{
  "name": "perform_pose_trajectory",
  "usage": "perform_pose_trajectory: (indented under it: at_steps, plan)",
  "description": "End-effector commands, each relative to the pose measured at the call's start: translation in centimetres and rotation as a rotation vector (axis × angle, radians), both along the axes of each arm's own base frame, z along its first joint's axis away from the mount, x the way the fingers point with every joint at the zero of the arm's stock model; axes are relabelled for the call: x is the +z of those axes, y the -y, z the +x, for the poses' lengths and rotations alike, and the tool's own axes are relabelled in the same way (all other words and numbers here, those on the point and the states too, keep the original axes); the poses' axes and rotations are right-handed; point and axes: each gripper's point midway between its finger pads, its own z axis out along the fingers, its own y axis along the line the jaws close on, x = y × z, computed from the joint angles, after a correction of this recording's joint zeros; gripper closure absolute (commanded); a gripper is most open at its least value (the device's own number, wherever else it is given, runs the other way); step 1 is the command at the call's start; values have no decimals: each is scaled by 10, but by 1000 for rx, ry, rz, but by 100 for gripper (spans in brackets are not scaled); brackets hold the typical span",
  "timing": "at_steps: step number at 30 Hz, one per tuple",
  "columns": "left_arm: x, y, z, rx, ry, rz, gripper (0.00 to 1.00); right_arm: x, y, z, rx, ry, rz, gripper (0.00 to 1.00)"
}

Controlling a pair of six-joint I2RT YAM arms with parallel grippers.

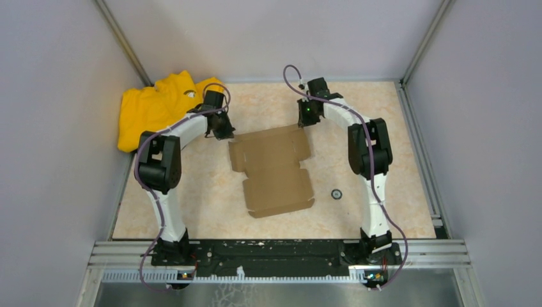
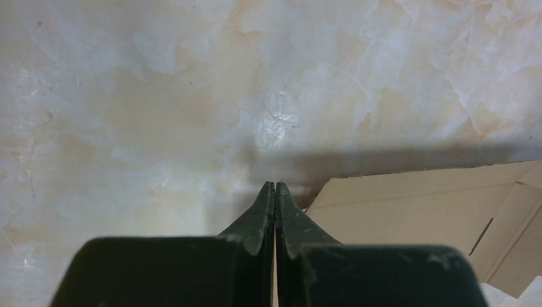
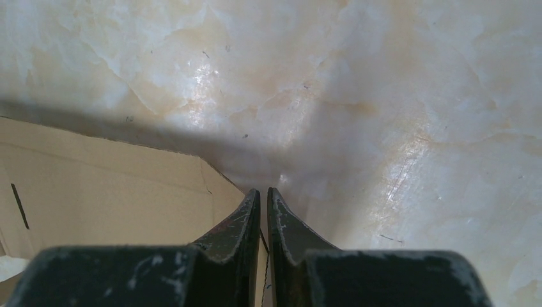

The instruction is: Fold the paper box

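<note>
You are at the opening of the fold, with the paper box (image 1: 275,169) lying flat and unfolded at the middle of the marble-patterned table (image 1: 396,128), every flap and tab spread out and only the far flap's edge raised a little. Your left gripper (image 2: 275,185) is sitting fully closed on nothing, its tips low over the tabletop just beside the box's far left corner. Your right gripper (image 3: 263,190) is poised at the far right corner, its jaws nearly together with only a sliver between them. Whether the cardboard's edge is caught in that sliver cannot be told from the wrist view.

By the look of it, the task is at its very start, with no crease yet formed. The next move is calling for a fingertip working under a far flap's edge, or a pinch on it. The flap then lifts along its score line while the other arm is pinning the base panel against sliding.

The yellow garment (image 1: 156,109) is lying bunched in the far left corner, apart from the box, and a small dark ring (image 1: 335,194) is resting to the box's right. No brand, label or writing is showing on the plain brown cardboard.
</note>
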Motion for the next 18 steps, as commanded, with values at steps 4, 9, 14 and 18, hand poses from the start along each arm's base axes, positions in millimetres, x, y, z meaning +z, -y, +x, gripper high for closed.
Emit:
perform_pose_trajectory:
  at_steps: [4,9,14,18]
  plan:
    - [34,19,11,-24,68,-20,99,42,-10,-1,29,94,18,91]
    - [37,30,13,-41,71,-22,99,42,-15,-4,38,96,20,91]
    - [37,40,12,-56,72,-26,99,46,-23,-7,48,102,27,91]
    - [34,45,10,-65,65,-26,99,42,-28,-10,56,92,24,91]
